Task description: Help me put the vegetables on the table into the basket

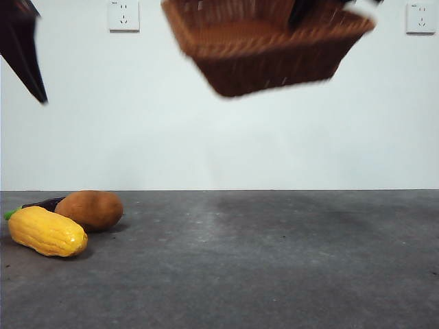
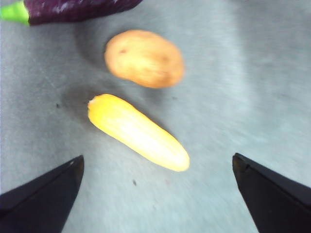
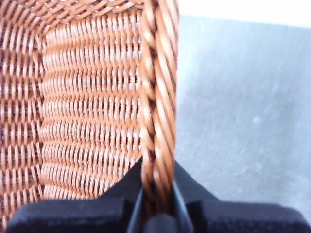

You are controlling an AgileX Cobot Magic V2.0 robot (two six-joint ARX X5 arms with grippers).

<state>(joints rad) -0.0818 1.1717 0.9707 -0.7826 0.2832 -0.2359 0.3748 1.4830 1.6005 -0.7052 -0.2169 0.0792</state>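
White wall with two sockets (image 1: 123, 15) backs the speckled grey table (image 1: 274, 260); no writing is legible anywhere; the basket (image 1: 267, 48) hangs tilted high above the table, its braided rim clamped in the right claw (image 3: 156, 204); the left claw (image 2: 155, 189), jaws wide apart, hovers over the vegetables, which lie close together: eggplant (image 2: 73, 9), potato (image 2: 144, 58), corn cob (image 2: 137, 132). Set the basket down level, near the vegetables but clear of them; lower it slowly so the flared side doesn't knock the corn.

No readable text – wall sockets (image 1: 123, 15) carry tiny marks, too small to read.
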